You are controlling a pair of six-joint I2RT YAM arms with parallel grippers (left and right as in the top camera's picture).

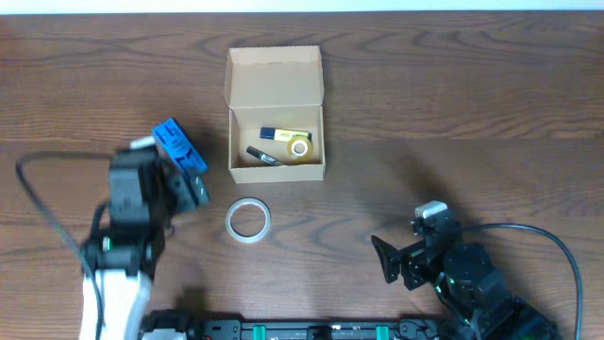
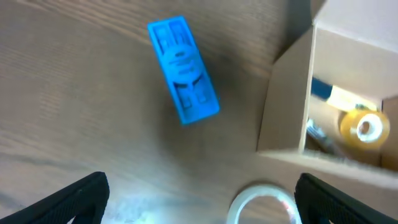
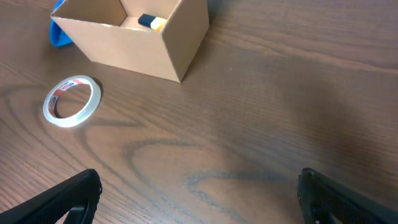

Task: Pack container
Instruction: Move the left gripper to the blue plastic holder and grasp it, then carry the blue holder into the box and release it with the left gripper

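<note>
The tan cardboard container (image 1: 278, 172) stands open at the table's back middle, flap lid up. Inside lie a yellow-and-blue item (image 1: 283, 134), a small yellow tape roll (image 1: 300, 148) and a black pen (image 1: 264, 156). A blue block (image 1: 179, 146) lies on the table left of it. A clear tape roll (image 1: 248, 219) lies in front of it. My left gripper (image 1: 193, 186) is open and empty, just below the blue block (image 2: 182, 68), with the clear roll (image 2: 261, 202) by its right finger. My right gripper (image 1: 389, 260) is open and empty at front right.
The left wrist view shows the container's side wall (image 2: 283, 99) to the right of the block. The right wrist view shows the container (image 3: 124, 46) and clear roll (image 3: 71, 101) far ahead on the left. Black cables trail from both arms at the front edge.
</note>
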